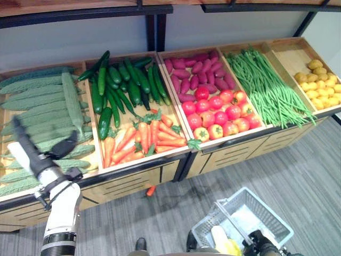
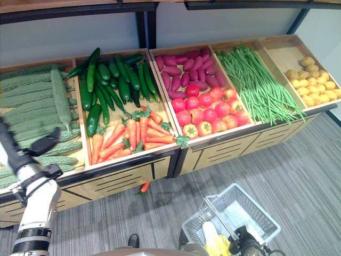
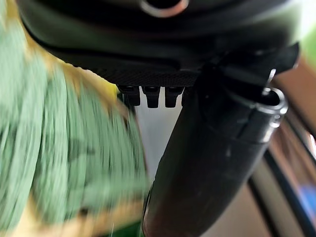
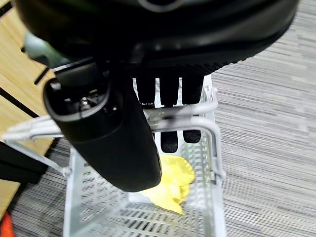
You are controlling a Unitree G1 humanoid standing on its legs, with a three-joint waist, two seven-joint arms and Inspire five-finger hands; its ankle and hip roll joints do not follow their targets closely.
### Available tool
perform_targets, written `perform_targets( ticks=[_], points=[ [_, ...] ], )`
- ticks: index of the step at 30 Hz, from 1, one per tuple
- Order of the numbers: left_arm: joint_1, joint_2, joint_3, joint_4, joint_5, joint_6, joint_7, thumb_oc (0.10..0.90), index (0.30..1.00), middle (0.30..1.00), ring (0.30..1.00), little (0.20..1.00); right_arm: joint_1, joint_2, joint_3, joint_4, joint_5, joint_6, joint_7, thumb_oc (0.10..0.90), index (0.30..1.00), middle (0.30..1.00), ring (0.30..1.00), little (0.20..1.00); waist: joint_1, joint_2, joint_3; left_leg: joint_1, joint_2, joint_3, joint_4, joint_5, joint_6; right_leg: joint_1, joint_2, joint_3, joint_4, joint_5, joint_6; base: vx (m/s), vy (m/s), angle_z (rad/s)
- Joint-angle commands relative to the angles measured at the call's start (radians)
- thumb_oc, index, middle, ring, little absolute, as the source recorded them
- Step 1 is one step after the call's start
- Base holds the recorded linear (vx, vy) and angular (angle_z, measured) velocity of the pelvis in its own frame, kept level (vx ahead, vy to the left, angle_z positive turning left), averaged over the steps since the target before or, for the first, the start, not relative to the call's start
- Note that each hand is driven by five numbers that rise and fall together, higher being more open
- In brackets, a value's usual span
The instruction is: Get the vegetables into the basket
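We see the white wire basket (image 1: 242, 221) hanging below the right hand (image 4: 148, 98), whose fingers curl round its handle (image 4: 182, 118). Inside lies a pale, yellow-leaved cabbage. The left hand (image 1: 40, 154) is raised with straight fingers over the bumpy green bitter gourds (image 1: 37, 96) in the wooden bin beneath it. Beyond that hand, further bins hold smooth cucumbers (image 1: 122, 80), carrots (image 1: 138, 136), tomatoes (image 1: 221, 112), long green beans (image 1: 266, 88) and potatoes (image 1: 319, 88). One carrot (image 1: 151, 190) lies on the grey floor (image 1: 298, 170).
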Motion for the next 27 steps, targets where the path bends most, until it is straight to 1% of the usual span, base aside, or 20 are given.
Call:
perform_targets(
  ticks=[1, 3, 4, 5, 6, 7, 8, 9, 11, 12, 14, 15, 17, 18, 19, 22, 25, 26, 27],
  points=[
    [-0.055, 0.165, 0.025, -0.116, 0.141, -0.115, -0.107, 0.900, 1.000, 1.000, 1.000, 1.000, -0.030, -0.061, 0.046, -0.004, 0.004, -0.031, -0.015, 0.400, 0.300, 0.300, 0.300, 0.300, -0.009, -0.031, -0.053, -0.022, 0.037, -0.020, 0.000, -0.020, -0.033, 0.003, -0.128, 0.022, 0.004, 0.036, 0.134, 0.02, 0.021, -0.25],
    [-0.073, 0.300, -0.036, -0.137, 0.222, -0.128, -0.163, 0.900, 1.000, 1.000, 1.000, 1.000, -0.029, -0.072, 0.057, -0.020, 0.002, -0.044, -0.008, 0.400, 0.300, 0.300, 0.300, 0.300, -0.023, -0.025, -0.060, -0.013, 0.039, -0.005, 0.000, -0.025, -0.036, -0.002, -0.127, 0.037, 0.004, 0.037, 0.137, 0.04, 0.025, -0.15],
    [-0.092, 0.334, -0.061, -0.133, 0.240, -0.129, -0.181, 0.900, 1.000, 1.000, 1.000, 1.000, -0.028, -0.074, 0.060, -0.020, -0.001, -0.047, -0.005, 0.400, 0.300, 0.300, 0.300, 0.300, -0.029, -0.023, -0.064, -0.009, 0.039, 0.000, 0.000, -0.026, -0.036, -0.002, -0.126, 0.040, 0.004, 0.037, 0.139, 0.03, 0.018, -0.13],
    [-0.097, 0.336, -0.066, -0.129, 0.240, -0.131, -0.180, 0.900, 1.000, 1.000, 1.000, 1.000, -0.028, -0.072, 0.058, -0.020, -0.001, -0.047, -0.005, 0.400, 0.300, 0.300, 0.300, 0.300, -0.026, -0.025, -0.064, -0.009, 0.039, 0.002, 0.000, -0.027, -0.036, -0.002, -0.126, 0.042, 0.004, 0.036, 0.139, 0.03, 0.011, -0.14],
    [-0.117, 0.366, -0.086, -0.126, 0.261, -0.130, -0.193, 0.900, 1.000, 1.000, 1.000, 1.000, -0.029, -0.075, 0.064, -0.022, -0.002, -0.050, -0.005, 0.400, 0.300, 0.300, 0.300, 0.300, -0.034, -0.022, -0.067, -0.006, 0.039, 0.005, 0.000, -0.029, -0.037, -0.003, -0.125, 0.046, 0.004, 0.037, 0.140, 0.02, 0.008, -0.13],
    [-0.135, 0.376, -0.109, -0.120, 0.263, -0.128, -0.204, 0.900, 1.000, 1.000, 1.000, 1.000, -0.031, -0.076, 0.065, -0.022, -0.004, -0.050, -0.004, 0.400, 0.300, 0.300, 0.300, 0.300, -0.038, -0.021, -0.069, -0.003, 0.038, 0.010, 0.000, -0.030, -0.037, -0.004, -0.126, 0.050, 0.004, 0.038, 0.140, 0.04, 0.016, -0.16],
    [-0.172, 0.422, -0.153, -0.093, 0.280, -0.126, -0.241, 0.900, 1.000, 1.000, 1.000, 1.000, -0.027, -0.086, 0.065, -0.024, -0.005, -0.052, -0.004, 0.400, 0.300, 0.300, 0.300, 0.300, -0.049, -0.017, -0.072, 0.003, 0.038, 0.017, 0.000, -0.033, -0.037, -0.006, -0.126, 0.059, 0.004, 0.039, 0.142, 0.03, 0.016, -0.14],
    [-0.177, 0.423, -0.158, -0.089, 0.280, -0.127, -0.240, 0.900, 1.000, 1.000, 1.000, 1.000, -0.027, -0.085, 0.063, -0.025, -0.005, -0.052, -0.004, 0.400, 0.300, 0.300, 0.300, 0.300, -0.047, -0.017, -0.072, 0.003, 0.038, 0.017, 0.000, -0.033, -0.037, -0.006, -0.126, 0.059, 0.004, 0.039, 0.142, 0.03, 0.015, -0.14],
    [-0.211, 0.463, -0.206, -0.067, 0.290, -0.125, -0.276, 0.900, 1.000, 1.000, 1.000, 1.000, -0.029, -0.090, 0.067, -0.021, -0.004, -0.051, 0.000, 0.400, 0.300, 0.300, 0.300, 0.300, -0.055, -0.012, -0.075, 0.008, 0.038, 0.023, 0.000, -0.034, -0.037, -0.007, -0.126, 0.065, 0.004, 0.040, 0.143, 0.02, 0.012, -0.11],
    [-0.241, 0.479, -0.244, -0.042, 0.307, -0.122, -0.291, 0.900, 1.000, 1.000, 1.000, 1.000, -0.029, -0.092, 0.071, -0.022, -0.008, -0.051, 0.000, 0.400, 0.300, 0.300, 0.300, 0.300, -0.059, -0.010, -0.076, 0.010, 0.037, 0.027, 0.000, -0.036, -0.037, -0.007, -0.126, 0.070, 0.004, 0.041, 0.143, 0.03, 0.011, -0.08],
    [-0.304, 0.549, -0.327, -0.018, 0.372, -0.120, -0.334, 0.900, 1.000, 1.000, 1.000, 1.000, -0.033, -0.103, 0.076, -0.026, -0.011, -0.053, 0.001, 0.400, 0.300, 0.300, 0.300, 0.300, -0.072, -0.004, -0.077, 0.013, 0.036, 0.033, 0.000, -0.038, -0.036, -0.009, -0.124, 0.075, 0.004, 0.042, 0.146, 0.03, 0.014, -0.09],
    [-0.379, 0.605, -0.418, 0.007, 0.437, -0.116, -0.351, 0.900, 1.000, 1.000, 1.000, 1.000, -0.038, -0.110, 0.078, -0.027, -0.013, -0.053, -0.002, 0.400, 0.300, 0.300, 0.300, 0.300, -0.081, 0.000, -0.077, 0.015, 0.035, 0.039, 0.000, -0.039, -0.037, -0.011, -0.125, 0.078, 0.004, 0.044, 0.149, 0.02, 0.012, -0.13],
    [-0.400, 0.604, -0.438, 0.016, 0.437, -0.117, -0.348, 0.900, 1.000, 1.000, 1.000, 1.000, -0.036, -0.107, 0.071, -0.027, -0.013, -0.053, -0.002, 0.400, 0.300, 0.300, 0.300, 0.300, -0.074, -0.003, -0.075, 0.015, 0.035, 0.040, 0.000, -0.039, -0.037, -0.011, -0.125, 0.079, 0.004, 0.044, 0.149, 0.01, 0.009, -0.12],
    [-0.452, 0.608, -0.515, 0.078, 0.456, -0.130, -0.364, 0.900, 1.000, 1.000, 1.000, 1.000, -0.044, -0.113, 0.085, -0.032, -0.012, -0.058, -0.003, 0.400, 0.300, 0.300, 0.300, 0.300, -0.088, 0.003, -0.075, 0.015, 0.035, 0.044, 0.000, -0.038, -0.036, -0.015, -0.125, 0.084, 0.004, 0.046, 0.152, 0.02, 0.020, -0.07],
    [-0.513, 0.602, -0.574, 0.099, 0.478, -0.112, -0.358, 0.900, 1.000, 1.000, 1.000, 1.000, -0.057, -0.116, 0.089, -0.033, -0.011, -0.059, -0.003, 0.400, 0.300, 0.300, 0.300, 0.300, -0.091, 0.005, -0.073, 0.014, 0.036, 0.050, 0.000, -0.039, -0.036, -0.022, -0.124, 0.090, 0.004, 0.048, 0.153, 0.02, 0.020, -0.04],
    [-0.545, 0.593, -0.604, 0.153, 0.494, -0.108, -0.351, 0.900, 1.000, 1.000, 1.000, 1.000, -0.068, -0.121, 0.091, -0.041, -0.009, -0.059, -0.006, 0.400, 0.300, 0.300, 0.300, 0.300, -0.092, 0.004, -0.068, 0.012, 0.036, 0.054, 0.000, -0.039, -0.035, -0.030, -0.123, 0.096, 0.004, 0.050, 0.153, 0.00, 0.009, -0.15],
    [-0.578, 0.557, -0.615, 0.217, 0.505, -0.083, -0.328, 0.900, 1.000, 1.000, 1.000, 1.000, -0.084, -0.126, 0.096, -0.053, -0.007, -0.059, -0.011, 0.400, 0.300, 0.300, 0.300, 0.300, -0.096, 0.002, -0.061, 0.010, 0.036, 0.062, 0.000, -0.039, -0.033, -0.041, -0.121, 0.106, 0.004, 0.053, 0.153, 0.00, 0.008, -0.12],
    [-0.594, 0.527, -0.611, 0.254, 0.506, -0.069, -0.312, 0.900, 1.000, 1.000, 1.000, 1.000, -0.092, -0.129, 0.096, -0.060, -0.004, -0.057, -0.013, 0.400, 0.300, 0.300, 0.300, 0.300, -0.100, 0.002, -0.055, 0.009, 0.037, 0.066, 0.000, -0.037, -0.033, -0.046, -0.120, 0.110, 0.004, 0.055, 0.153, 0.00, 0.004, -0.08],
    [-0.595, 0.527, -0.612, 0.255, 0.506, -0.069, -0.311, 0.900, 1.000, 1.000, 1.000, 1.000, -0.092, -0.129, 0.096, -0.060, -0.004, -0.057, -0.013, 0.400, 0.300, 0.300, 0.300, 0.300, -0.100, 0.002, -0.055, 0.009, 0.037, 0.066, 0.000, -0.037, -0.033, -0.047, -0.120, 0.110, 0.004, 0.055, 0.153, 0.00, 0.008, -0.08]
  ],
)
